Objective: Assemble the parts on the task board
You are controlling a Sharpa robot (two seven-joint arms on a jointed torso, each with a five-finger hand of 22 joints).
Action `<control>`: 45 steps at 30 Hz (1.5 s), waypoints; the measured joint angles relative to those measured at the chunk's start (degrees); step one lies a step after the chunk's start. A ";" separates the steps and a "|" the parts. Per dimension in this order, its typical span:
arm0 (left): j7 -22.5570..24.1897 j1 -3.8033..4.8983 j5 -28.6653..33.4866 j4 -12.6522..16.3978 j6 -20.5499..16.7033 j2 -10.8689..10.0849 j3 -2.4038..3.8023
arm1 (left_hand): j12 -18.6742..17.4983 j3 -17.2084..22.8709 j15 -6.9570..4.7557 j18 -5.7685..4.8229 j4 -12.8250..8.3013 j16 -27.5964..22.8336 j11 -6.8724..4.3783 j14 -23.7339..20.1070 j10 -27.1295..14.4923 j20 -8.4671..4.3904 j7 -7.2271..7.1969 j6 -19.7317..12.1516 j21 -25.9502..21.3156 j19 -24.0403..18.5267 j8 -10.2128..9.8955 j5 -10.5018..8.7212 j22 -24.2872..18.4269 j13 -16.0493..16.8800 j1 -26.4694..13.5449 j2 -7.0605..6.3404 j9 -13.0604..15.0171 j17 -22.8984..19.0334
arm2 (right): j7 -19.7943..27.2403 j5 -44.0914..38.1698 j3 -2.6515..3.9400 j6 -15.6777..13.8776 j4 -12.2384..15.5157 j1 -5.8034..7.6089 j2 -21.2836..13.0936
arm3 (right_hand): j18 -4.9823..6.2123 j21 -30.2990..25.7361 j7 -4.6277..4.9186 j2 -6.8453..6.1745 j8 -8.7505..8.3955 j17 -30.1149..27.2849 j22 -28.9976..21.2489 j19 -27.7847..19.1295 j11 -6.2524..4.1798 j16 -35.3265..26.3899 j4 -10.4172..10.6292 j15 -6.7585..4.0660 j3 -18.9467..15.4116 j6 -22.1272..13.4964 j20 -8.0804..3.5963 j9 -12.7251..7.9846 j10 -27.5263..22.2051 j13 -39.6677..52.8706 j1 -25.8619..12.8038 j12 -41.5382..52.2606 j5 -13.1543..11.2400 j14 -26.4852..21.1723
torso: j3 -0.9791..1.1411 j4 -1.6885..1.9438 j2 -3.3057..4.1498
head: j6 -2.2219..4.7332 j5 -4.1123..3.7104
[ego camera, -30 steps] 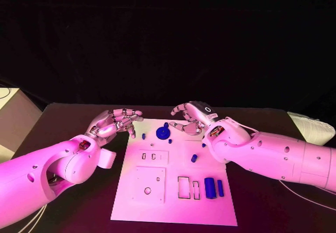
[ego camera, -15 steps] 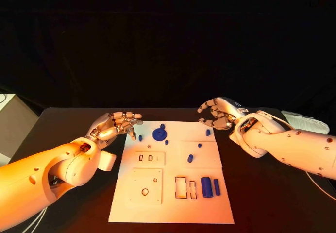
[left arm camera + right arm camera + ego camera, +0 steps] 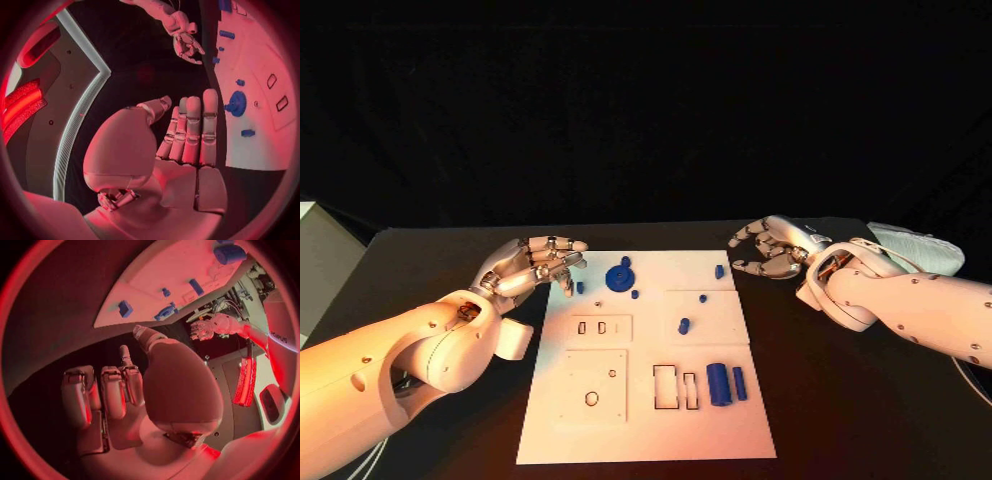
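Observation:
The white task board (image 3: 646, 430) lies in the middle of the black table. Near its far edge are a round blue disc (image 3: 620, 275) and several small blue parts, one of them a peg (image 3: 684, 325) toward the middle. Two blue cylinders (image 3: 717, 384) lie beside rectangular slots (image 3: 666, 387) near the front. My left hand (image 3: 531, 265) hovers at the board's far left corner, fingers straight and together in the left wrist view (image 3: 187, 130), holding nothing. My right hand (image 3: 769, 248) hangs just off the far right corner, fingers loosely curled, empty.
A pale object (image 3: 917, 248) sits at the table's right edge behind my right arm. A light block (image 3: 318, 260) stands off the table's left side. Bare black table (image 3: 848, 420) flanks the board on both sides.
My right hand has drawn back from over the board's far part to beyond its right edge, uncovering a small blue part. The left hand has hardly moved.

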 measured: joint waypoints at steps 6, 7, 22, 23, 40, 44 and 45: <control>-0.01 -0.04 -0.38 -0.14 0.06 0.02 0.00 | 0.96 0.00 0.00 0.00 0.00 0.21 0.17 0.00 -1.41 0.00 -0.05 -0.59 0.20 0.00 0.00 0.00 -0.01 0.76 0.00 0.00 0.00 0.07 | 0.04 0.54 -0.04 -0.01 -1.98 -1.35 1.47 | 0.00 -0.21 0.44 0.00 -1.23 0.00 0.00 -0.21 0.50 0.00 0.66 0.42 -4.10 -1.67 0.62 -0.51 -0.09 0.00 0.00 -0.23 0.37 0.00 | 0.00 0.04 0.01 | -0.15 -0.07; -0.01 -0.04 -0.42 -0.15 0.06 0.02 0.00 | 1.05 0.00 0.00 0.00 0.00 0.21 0.09 0.00 -1.50 0.00 0.00 -0.64 0.20 0.00 0.00 0.00 -0.01 0.79 0.00 0.00 0.00 0.07 | -0.01 0.58 -0.06 -0.05 -2.28 -1.50 1.73 | 0.00 -0.21 0.44 0.01 -1.32 0.00 0.00 -0.21 0.62 0.00 0.81 0.42 -5.00 -1.67 0.62 -0.57 -0.20 0.00 0.01 -0.23 0.37 -0.01 | -0.04 0.04 0.01 | -0.20 -0.07; -0.01 -0.07 -0.72 -0.04 0.14 -0.14 0.00 | 1.58 0.00 0.00 0.00 0.00 0.41 0.10 0.00 -1.90 0.00 -0.21 -0.84 0.41 0.00 -0.01 0.00 -0.02 1.05 0.00 0.00 -0.01 0.13 | -0.86 0.84 -0.09 -0.16 -5.56 -3.24 4.93 | 0.00 -0.21 0.70 1.15 -1.54 0.00 -0.01 -0.21 0.71 0.00 1.55 0.41 -7.13 -1.93 0.62 -0.64 -0.29 0.03 1.14 -0.23 0.36 0.00 | -0.23 0.04 -0.03 | -0.96 0.32; -0.01 -0.07 -0.73 -0.03 0.14 -0.16 0.00 | 1.58 0.00 0.00 0.00 0.00 0.41 0.10 0.00 -1.90 0.01 -0.21 -0.85 0.41 0.00 -0.01 0.00 -0.02 1.05 0.00 0.00 -0.01 0.13 | -0.92 0.82 -0.10 -0.15 -5.64 -3.29 5.02 | 0.00 -0.21 0.70 1.15 -1.54 -0.01 -0.02 -0.21 0.71 0.00 1.55 0.41 -7.13 -1.93 0.62 -0.64 -0.29 0.03 1.14 -0.23 0.36 0.00 | -0.23 0.04 -0.04 | -0.99 0.32; -0.01 -0.08 -0.79 0.03 0.17 -0.25 0.03 | 1.85 0.00 0.00 0.00 0.01 0.63 0.60 -0.01 -3.66 0.01 -0.21 -1.26 0.63 0.00 0.24 0.00 0.03 1.18 0.00 0.00 -0.02 0.25 | -1.08 0.61 -0.10 0.02 -6.28 -3.60 6.41 | 0.00 0.31 -0.97 2.80 1.35 -0.01 -0.03 -0.23 -0.03 0.00 1.94 -0.03 -6.08 2.64 0.60 0.14 0.44 0.02 2.80 0.68 0.71 0.01 | -0.16 -0.03 -0.11 | -1.35 0.42; -0.01 -0.08 -0.80 0.04 0.18 -0.25 0.03 | 1.85 0.00 0.00 0.00 0.01 0.84 0.59 -0.01 -4.08 0.01 -0.40 -1.50 0.64 0.00 0.24 0.00 0.02 1.18 0.00 0.00 -0.02 0.25 | -1.07 0.59 -0.10 0.04 -6.38 -3.61 6.63 | 0.00 0.30 -1.24 2.89 1.35 -0.01 -0.03 0.00 -0.03 0.00 2.10 -0.03 -5.60 2.91 0.37 0.14 0.44 0.01 2.89 0.68 0.71 0.01 | -0.14 -0.02 -0.11 | -1.43 0.44; -0.01 -0.08 -0.80 0.04 0.18 -0.25 0.03 | 1.85 0.00 0.00 -0.01 0.01 0.84 0.59 -0.01 -4.08 0.01 -0.23 -1.67 0.64 0.00 0.23 0.00 0.02 1.17 0.00 0.00 -0.02 0.25 | -1.07 0.58 -0.10 0.05 -6.43 -3.61 6.68 | 0.00 0.31 -1.24 3.10 1.60 -0.01 -0.03 0.00 -0.03 0.00 1.93 -0.03 -5.43 2.91 0.37 0.20 0.44 0.02 3.10 0.68 0.71 0.01 | -0.14 -0.01 -0.11 | -1.43 0.46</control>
